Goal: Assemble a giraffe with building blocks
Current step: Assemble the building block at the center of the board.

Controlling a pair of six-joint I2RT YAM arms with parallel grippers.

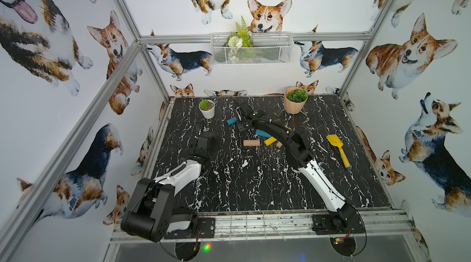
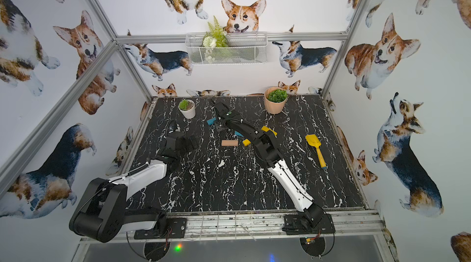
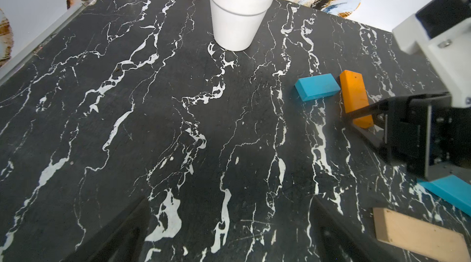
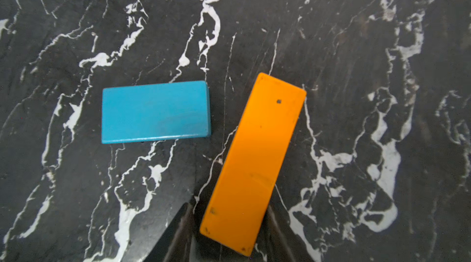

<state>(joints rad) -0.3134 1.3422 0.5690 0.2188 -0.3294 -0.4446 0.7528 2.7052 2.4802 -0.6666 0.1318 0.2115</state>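
Orange bar point(image 4: 252, 166) lies flat on the marble surface point(image 4: 356, 44), one end just beside the teal bar point(image 4: 155, 111), probably neck meeting head. The right fingers point(image 4: 178, 232) straddle its other end narrowly; whether they pinch it cannot be told. The left fingers point(image 3: 122, 232) stand wide and empty, off to the side, leaving room.

Likely lab: aluminium frame point(image 1: 178, 38), corgi walls point(image 1: 269, 16)

On the table point(image 1: 229, 184), a potted succulent point(image 1: 207, 108) stood far left, a larger potted plant point(image 1: 295, 100) far right, and a toy shovel point(image 1: 338, 149) at the right. At centre, one building block point(image 4: 155, 111) lay just left of another block point(image 4: 254, 161), apart. More blocks point(image 1: 251, 143) lay nearer, partly under the right arm point(image 1: 300, 151).
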